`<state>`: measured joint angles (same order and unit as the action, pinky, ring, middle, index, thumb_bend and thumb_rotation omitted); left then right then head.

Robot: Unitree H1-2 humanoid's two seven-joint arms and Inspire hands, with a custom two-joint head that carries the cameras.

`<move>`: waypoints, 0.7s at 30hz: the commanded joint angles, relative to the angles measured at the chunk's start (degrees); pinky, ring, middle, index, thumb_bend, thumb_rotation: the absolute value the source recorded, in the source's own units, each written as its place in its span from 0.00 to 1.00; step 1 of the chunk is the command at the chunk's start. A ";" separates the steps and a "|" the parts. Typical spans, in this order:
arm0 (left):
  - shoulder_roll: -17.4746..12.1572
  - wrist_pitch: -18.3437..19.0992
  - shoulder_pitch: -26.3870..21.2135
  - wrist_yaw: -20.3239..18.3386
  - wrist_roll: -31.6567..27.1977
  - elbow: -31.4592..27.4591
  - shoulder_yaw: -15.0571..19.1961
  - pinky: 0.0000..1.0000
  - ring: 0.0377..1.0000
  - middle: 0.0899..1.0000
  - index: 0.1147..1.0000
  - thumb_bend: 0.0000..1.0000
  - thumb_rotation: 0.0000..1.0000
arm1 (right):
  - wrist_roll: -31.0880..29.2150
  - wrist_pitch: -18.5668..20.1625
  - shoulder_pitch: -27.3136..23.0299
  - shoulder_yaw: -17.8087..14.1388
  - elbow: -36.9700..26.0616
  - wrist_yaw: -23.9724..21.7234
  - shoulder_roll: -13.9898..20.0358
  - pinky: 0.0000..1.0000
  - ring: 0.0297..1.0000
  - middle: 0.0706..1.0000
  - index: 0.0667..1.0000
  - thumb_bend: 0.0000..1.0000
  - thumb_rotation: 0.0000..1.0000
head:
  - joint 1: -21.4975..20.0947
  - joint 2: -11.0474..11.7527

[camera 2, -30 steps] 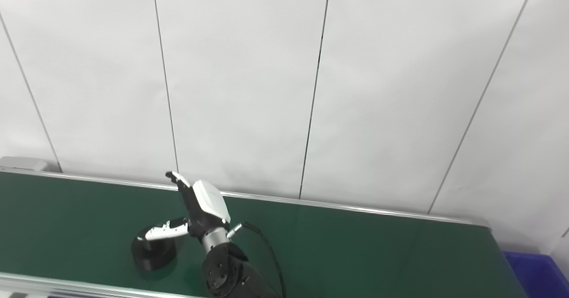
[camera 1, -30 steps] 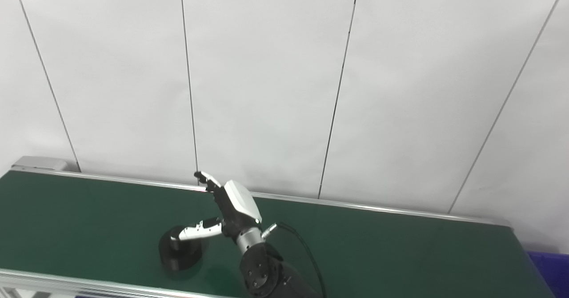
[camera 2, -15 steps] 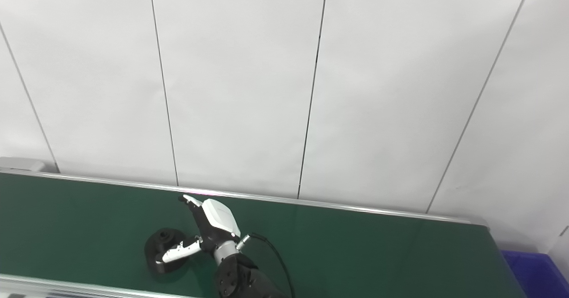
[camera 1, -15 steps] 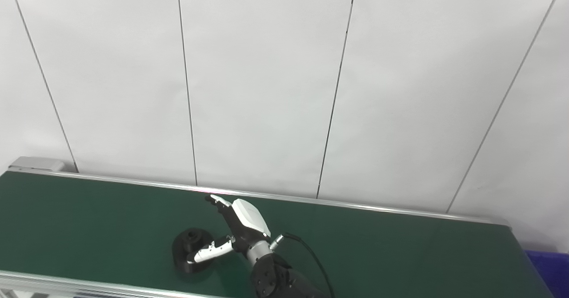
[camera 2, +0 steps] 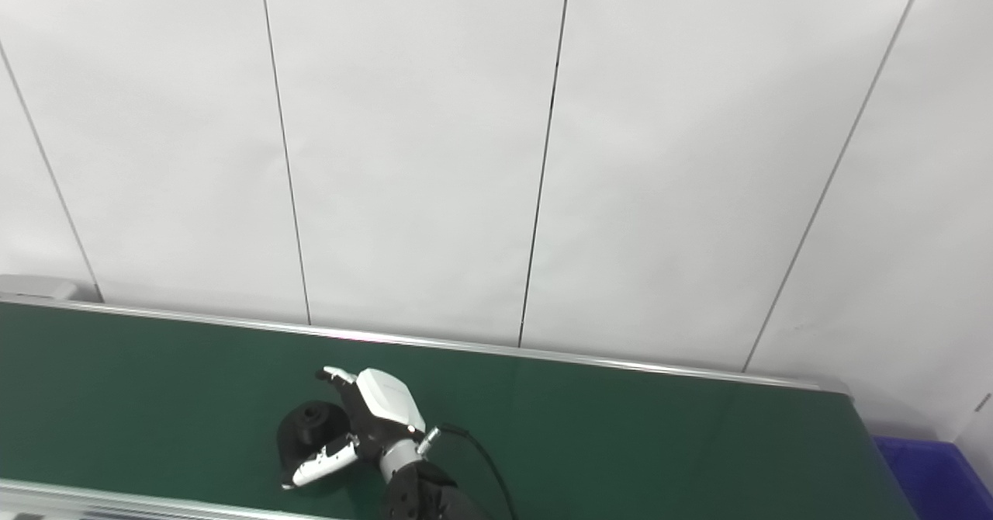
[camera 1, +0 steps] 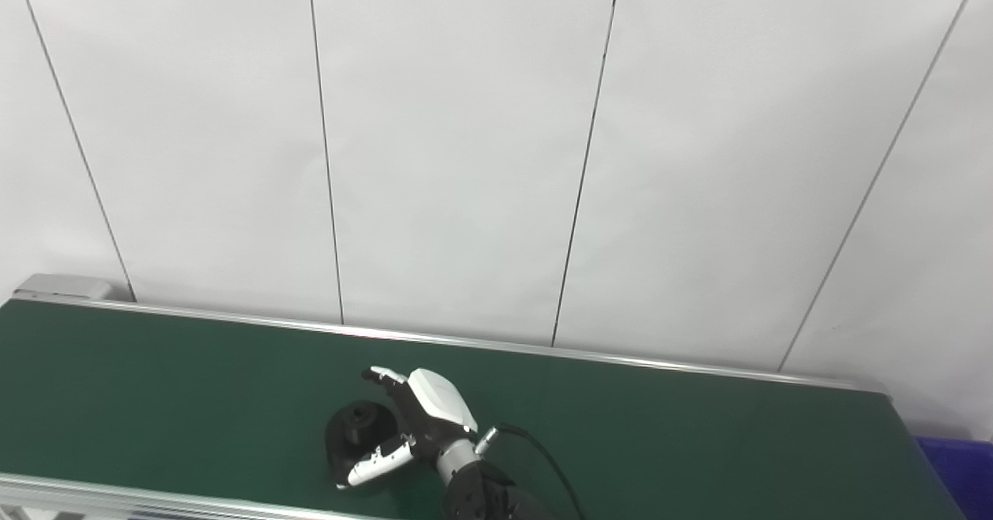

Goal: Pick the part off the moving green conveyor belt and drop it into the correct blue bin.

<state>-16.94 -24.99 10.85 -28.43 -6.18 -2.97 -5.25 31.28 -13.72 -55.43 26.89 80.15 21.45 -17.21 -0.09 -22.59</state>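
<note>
Presently, one hand (camera 1: 423,419) at the black part (camera 1: 358,430) on the green conveyor belt (camera 1: 698,427).
Which arm carries it cannot be told. Fingers (camera 1: 382,375) and thumb are spread around the part, beside the palm, not clearly gripping. Blue bin (camera 1: 958,469) lies well off, past the belt's end.

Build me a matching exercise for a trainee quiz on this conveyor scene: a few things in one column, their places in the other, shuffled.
Things:
1. round black part
2. blue plastic bin
3. white-backed robot hand
4. silver metal rail

Places:
A. far edge of the green conveyor belt, below the white wall
B. on the belt, near its front edge, left of centre
C. past the belt's right end, bottom corner
D. right beside the part, fingers spread around it

Pairs: 1-B, 2-C, 3-D, 4-A
</note>
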 commanded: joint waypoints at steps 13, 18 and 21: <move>1.65 -1.91 0.30 -2.62 -3.93 -2.99 2.96 0.78 0.83 0.84 0.82 0.63 0.46 | 2.86 3.65 0.56 4.60 1.19 4.54 -2.40 0.68 0.73 0.76 0.77 0.95 0.06 | 0.26 -0.16; 2.07 -1.90 0.67 -3.23 -4.83 -3.36 3.49 0.77 0.82 0.83 0.81 0.62 0.44 | 3.01 4.97 1.30 5.26 1.57 4.94 -2.29 0.60 0.64 0.64 0.68 0.90 0.00 | 0.14 -0.28; 2.23 -1.89 0.69 -3.76 -5.57 -3.23 3.61 0.77 0.82 0.83 0.81 0.62 0.43 | 3.35 5.09 1.76 5.67 1.60 6.00 -2.11 0.53 0.56 0.58 0.62 0.86 0.00 | 0.12 -0.28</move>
<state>-14.98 -25.00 11.62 -32.00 -10.06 -4.89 -1.91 34.23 -9.18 -52.83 32.22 81.98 27.41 -17.74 0.00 -22.85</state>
